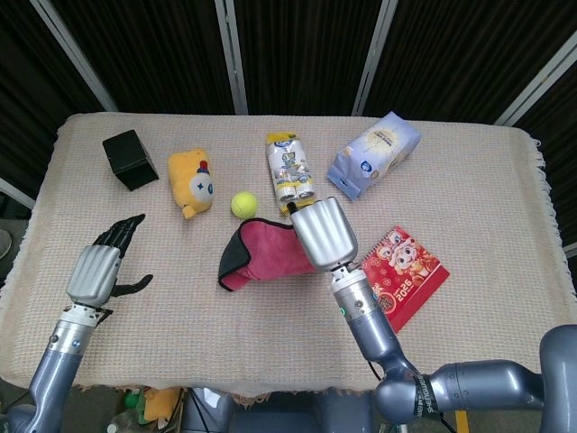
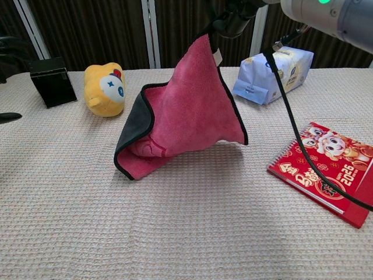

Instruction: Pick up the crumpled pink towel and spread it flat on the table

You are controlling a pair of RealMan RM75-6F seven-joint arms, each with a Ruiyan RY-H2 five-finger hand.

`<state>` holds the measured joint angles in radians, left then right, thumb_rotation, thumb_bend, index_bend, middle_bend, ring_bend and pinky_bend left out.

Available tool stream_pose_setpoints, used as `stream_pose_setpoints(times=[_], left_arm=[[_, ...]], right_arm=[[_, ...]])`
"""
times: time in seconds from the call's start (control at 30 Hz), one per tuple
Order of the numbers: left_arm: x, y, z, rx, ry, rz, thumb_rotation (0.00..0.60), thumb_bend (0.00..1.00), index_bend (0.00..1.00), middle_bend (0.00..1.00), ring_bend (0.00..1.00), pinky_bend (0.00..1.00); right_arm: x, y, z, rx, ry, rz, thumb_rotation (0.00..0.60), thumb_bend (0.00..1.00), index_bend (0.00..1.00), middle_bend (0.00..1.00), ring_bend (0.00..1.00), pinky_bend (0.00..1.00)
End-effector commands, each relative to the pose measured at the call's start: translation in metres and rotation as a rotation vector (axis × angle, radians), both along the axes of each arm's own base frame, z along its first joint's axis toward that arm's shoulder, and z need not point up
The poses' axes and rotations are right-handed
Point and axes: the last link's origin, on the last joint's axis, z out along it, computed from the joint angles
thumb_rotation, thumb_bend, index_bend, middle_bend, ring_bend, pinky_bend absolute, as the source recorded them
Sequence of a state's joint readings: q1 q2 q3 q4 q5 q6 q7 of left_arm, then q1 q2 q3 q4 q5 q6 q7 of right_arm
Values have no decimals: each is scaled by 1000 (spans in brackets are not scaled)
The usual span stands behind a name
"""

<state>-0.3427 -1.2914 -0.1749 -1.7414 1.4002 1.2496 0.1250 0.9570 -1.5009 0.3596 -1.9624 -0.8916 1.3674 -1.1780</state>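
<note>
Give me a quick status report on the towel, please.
Right hand holds towel by top corner, lower edge on table. Left hand open, apart. Tennis ball close behind.

The right hand [image 2: 233,17] is being cut off by the top edge of the chest view, so only dark fingertips at the pink towel [image 2: 186,116] are being shown. In the head view, the pinched corner is being hidden beneath that hand [image 1: 320,233]. Only dark slivers of the left hand [image 2: 10,117] are being caught at the chest view's left edge. The red calendar [image 2: 332,169], right of the right hand, is being clipped by the right border there.
</note>
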Motion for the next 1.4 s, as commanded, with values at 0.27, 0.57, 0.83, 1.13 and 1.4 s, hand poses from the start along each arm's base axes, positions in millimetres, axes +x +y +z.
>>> stream_pose_setpoints(times=[0.27,0.57,0.83,1.13,1.4], left_arm=[[29,8,-12,-162,221,-210,600,567,48,56,33,174],[59,19,-22,-223,409,-363,600,648,48,47,33,170],[81,32,-39,-253,514,-436,600,655,41,44,33,156],[98,38,-60,-276,581,-492,600,659,33,41,33,156],[111,40,-77,-271,630,-535,600,672,25,21,0,156]], right_arm=[[-3,2,-3,5,1,-8,600,567,651,1000,1000,972],[-6,2,-2,4,0,-16,600,572,651,1000,1000,972],[-12,2,-2,4,3,-26,600,572,651,1000,1000,972],[-14,4,-1,-1,8,-27,600,573,651,1000,1000,972],[-15,6,-1,-1,11,-29,600,578,651,1000,1000,972]])
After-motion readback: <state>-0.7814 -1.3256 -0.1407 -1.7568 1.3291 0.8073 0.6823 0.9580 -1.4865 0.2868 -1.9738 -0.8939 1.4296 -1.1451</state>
